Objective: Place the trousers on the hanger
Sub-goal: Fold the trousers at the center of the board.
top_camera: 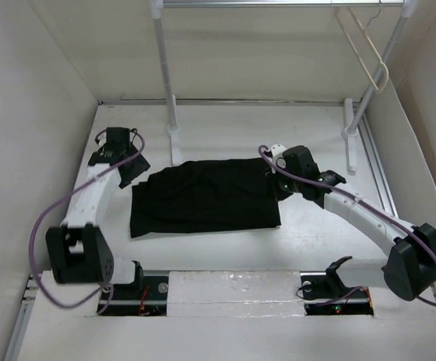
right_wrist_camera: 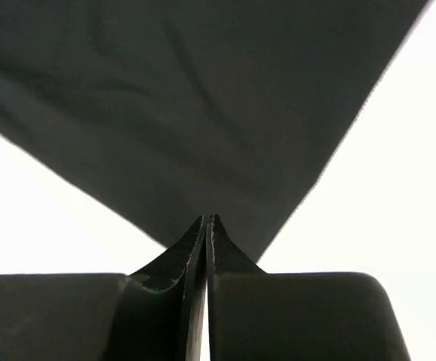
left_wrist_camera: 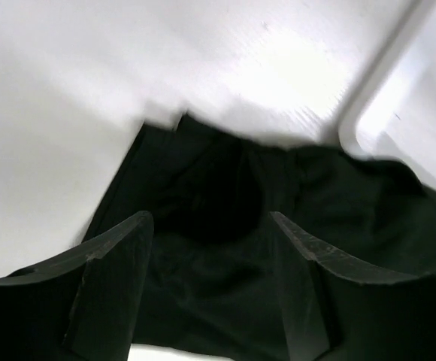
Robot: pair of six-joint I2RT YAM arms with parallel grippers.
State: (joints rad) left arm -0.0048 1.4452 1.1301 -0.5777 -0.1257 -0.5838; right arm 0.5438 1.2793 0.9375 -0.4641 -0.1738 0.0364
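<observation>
Black trousers [top_camera: 203, 197] flat on table [top_camera: 225, 252], left gripper [left_wrist_camera: 210, 219] open over left edge, right gripper [right_wrist_camera: 209, 220] closed, above right end.

The overhead camera hangs high above the near edge of the white table [top_camera: 225, 248]. It looks down and away from far enough back to take in the whole surface, the black trousers [top_camera: 203, 195] spread mid-table and the rack [top_camera: 165, 60] at the far end.

The left wrist camera sits just behind the left gripper [left_wrist_camera: 210, 218] and looks out between its fingers, close over the crumpled edge of the cloth, with the picture blurred. The right wrist camera sights along the right gripper [right_wrist_camera: 207, 218] from nearer still, and cloth fills the upper frame.

All three views share the trousers and the table under them.
</observation>
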